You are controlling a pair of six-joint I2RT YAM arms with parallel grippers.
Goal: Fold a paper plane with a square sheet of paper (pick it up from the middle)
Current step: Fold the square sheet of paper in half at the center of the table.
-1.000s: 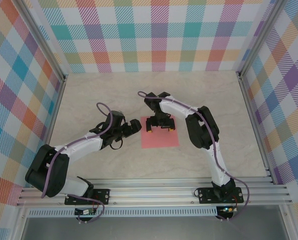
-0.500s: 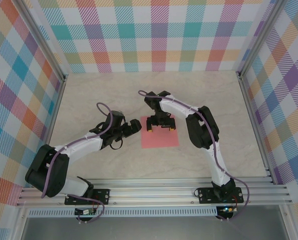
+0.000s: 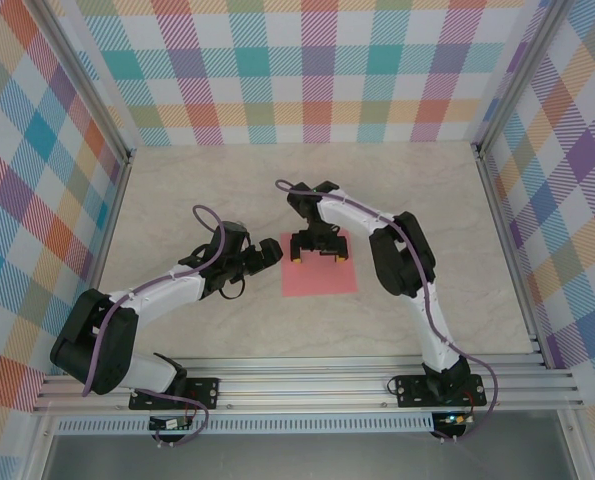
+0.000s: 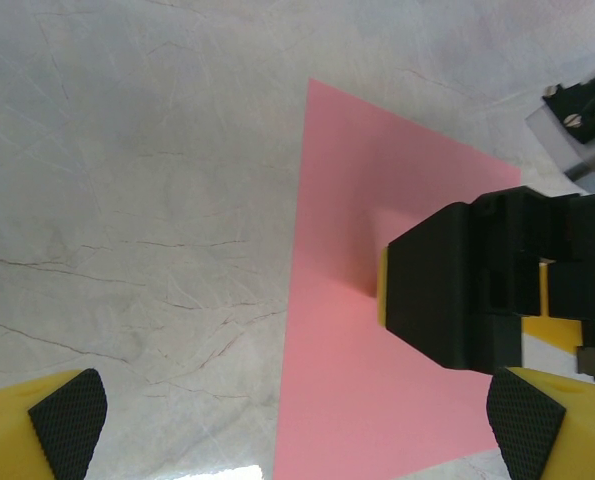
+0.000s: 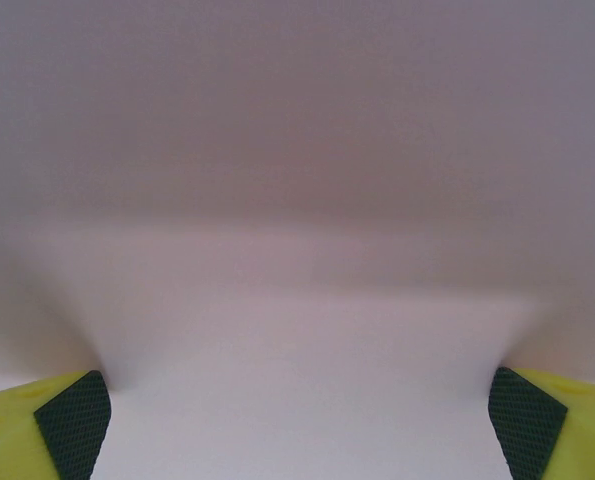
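The square sheet of paper (image 3: 319, 272) is salmon pink and lies flat and unfolded on the table's middle. The paper plane is out of view. My right gripper (image 3: 320, 249) points down over the sheet's far half, open, its yellow fingertips (image 3: 297, 262) straddling the paper. In the right wrist view the right gripper (image 5: 299, 425) hangs very close above a blurred pale pink surface, with nothing between its pads. My left gripper (image 3: 269, 252) hovers open just left of the sheet's left edge. In the left wrist view the left gripper (image 4: 297, 430) faces the sheet (image 4: 367, 350) and the right gripper's black body (image 4: 477, 290).
The marble-patterned tabletop (image 3: 197, 190) is walled by checked panels at the back and sides. Aluminium rails (image 3: 307, 385) run along the near edge by the arm bases. Bare table lies behind and to both sides of the sheet.
The right gripper has shifted slightly toward the sheet's left edge. The left arm and the sheet have not moved.
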